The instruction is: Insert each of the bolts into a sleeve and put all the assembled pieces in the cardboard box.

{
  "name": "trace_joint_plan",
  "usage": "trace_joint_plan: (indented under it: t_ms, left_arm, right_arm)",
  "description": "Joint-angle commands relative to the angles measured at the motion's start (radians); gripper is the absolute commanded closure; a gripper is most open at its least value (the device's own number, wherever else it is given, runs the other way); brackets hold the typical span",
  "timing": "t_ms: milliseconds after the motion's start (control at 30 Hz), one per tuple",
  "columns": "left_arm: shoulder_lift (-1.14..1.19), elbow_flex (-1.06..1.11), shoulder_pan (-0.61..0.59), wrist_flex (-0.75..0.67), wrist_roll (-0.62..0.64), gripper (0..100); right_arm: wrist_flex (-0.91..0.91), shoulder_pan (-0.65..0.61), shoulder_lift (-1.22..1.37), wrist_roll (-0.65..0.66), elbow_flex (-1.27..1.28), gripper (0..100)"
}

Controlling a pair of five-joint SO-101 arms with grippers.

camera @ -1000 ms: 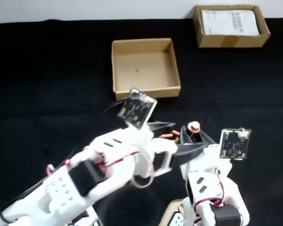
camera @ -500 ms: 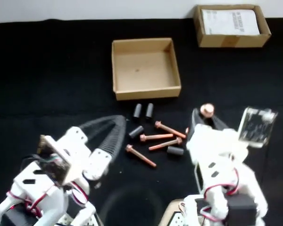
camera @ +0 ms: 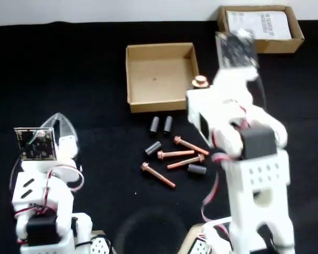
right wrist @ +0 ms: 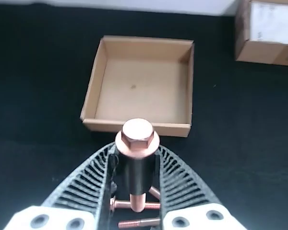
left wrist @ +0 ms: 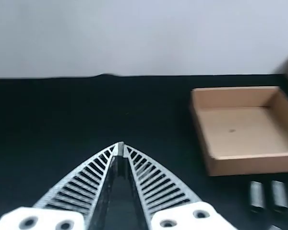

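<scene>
Gripping what, that right gripper (right wrist: pixel 135 149)? — Desk

A bolt (right wrist: pixel 137 135) seated in a sleeve (right wrist: pixel 136 173), fingers closed on the sleeve, head up, just beside the cardboard box (right wrist: pixel 144 86). Delivery looks like the step in hand; next it needs carrying over the box floor, then letting go. — Photographer

And the left gripper (left wrist: pixel 119 143)? — Desk

Fingertips together, empty, well apart from four loose bolts (camera: pixel 175 154) and four spare sleeves (camera: pixel 154 125). — Photographer

Any legible print? — Desk

A sheet (camera: pixel 258 25) in the far box (camera: pixel 281 46); too small to read. — Photographer
</scene>
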Motion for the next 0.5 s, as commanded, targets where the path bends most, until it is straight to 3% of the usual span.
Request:
trace_joint_plan:
  t_ms: [0,200,467]
  left_arm:
    - [-0.059,0.154,-0.062,-0.127,0.063,99]
    - [-0.104,0.282,-0.091,-0.180,0.318,99]
    - [-0.094,0.400,-0.102,-0.176,0.462,99]
  right_arm:
    - [0.074,-0.015,0.165,0.126,-0.222,98.7]
    - [0.211,-0.012,0.435,0.385,-0.504,98.7]
    - [0.232,-0.008,0.745,0.707,-0.762,98.7]
